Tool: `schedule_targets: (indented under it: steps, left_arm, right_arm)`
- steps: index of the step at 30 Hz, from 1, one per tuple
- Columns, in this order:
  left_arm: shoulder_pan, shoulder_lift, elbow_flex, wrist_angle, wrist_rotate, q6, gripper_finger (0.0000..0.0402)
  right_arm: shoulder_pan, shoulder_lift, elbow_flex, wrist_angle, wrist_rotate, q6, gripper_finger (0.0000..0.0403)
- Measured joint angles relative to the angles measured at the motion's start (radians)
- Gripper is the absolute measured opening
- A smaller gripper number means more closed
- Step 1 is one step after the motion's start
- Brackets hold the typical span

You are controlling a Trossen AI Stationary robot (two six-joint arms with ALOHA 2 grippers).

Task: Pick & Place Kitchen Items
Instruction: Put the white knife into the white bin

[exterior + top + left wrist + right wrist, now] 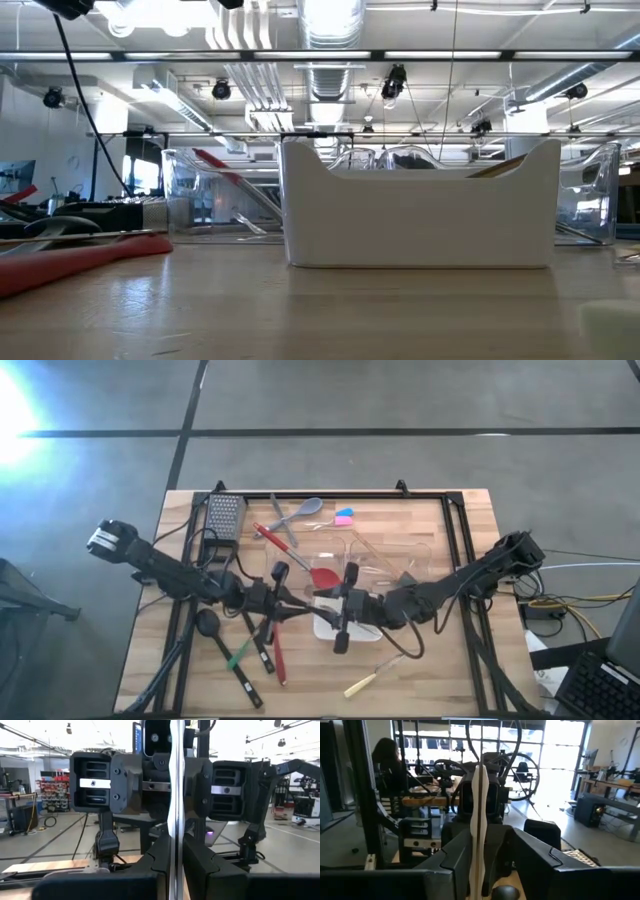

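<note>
My two grippers meet above the table's middle, over the white tray (322, 628). A slim flat utensil stands upright between them and shows edge-on: silvery (175, 795) in the left wrist view, cream (479, 810) in the right wrist view. My left gripper (300, 600) (175, 851) is shut on it. My right gripper (330, 604) (487, 845) faces the left one, open, with a finger on either side of the utensil. On the right side a gap shows; whether the other finger touches I cannot tell. The low view shows neither gripper. My left gripper pinches the utensil's flat faces (175, 837) between its two fingers. The fingers come about level from the table's left side and lie across the utensil. It stands upright, reaches above and below the fingers, and is lifted clear of the table.
Two clear bins (385, 555) stand behind the tray. A grater (226, 515), a grey spoon (305, 510) and pink and blue spatulas (343, 516) lie at the back. A red spatula (322, 575), a black ladle (207, 623), dark utensils (250, 660) and a cream-handled knife (365, 682) lie around.
</note>
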Motion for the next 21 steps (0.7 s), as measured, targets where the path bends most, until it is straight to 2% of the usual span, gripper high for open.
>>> schedule_targets:
  steps: [6,8,11,12,17,19,21]
  left_arm:
    - [0.007,0.01,0.016,-0.026,0.002,0.0,0.0031]
    - [0.012,0.018,0.019,-0.027,0.004,0.001,0.0031]
    - [0.015,0.031,0.023,-0.026,0.003,0.002,0.0031]
    - [0.016,0.036,0.025,-0.024,0.005,0.007,0.0031]
    - [0.017,0.049,0.029,-0.018,0.009,-0.003,0.0032]
    - [0.017,0.049,0.03,-0.022,0.008,-0.032,0.0053]
    - [0.018,0.046,0.03,-0.047,0.003,-0.047,0.0091]
  right_arm:
    - [-0.006,0.001,0.0,-0.01,-0.008,0.004,0.0127]
    - [-0.006,0.001,0.0,-0.027,-0.013,0.005,0.0103]
    - [-0.005,0.001,0.0,-0.04,-0.043,0.006,0.0037]
    - [-0.005,0.001,0.0,-0.043,-0.048,0.006,0.0025]
    - [-0.004,-0.002,0.005,-0.065,-0.052,0.012,0.0018]
    - [-0.004,-0.012,0.01,-0.096,-0.056,0.023,0.0018]
    - [-0.005,-0.027,0.022,-0.162,-0.053,0.04,0.0018]
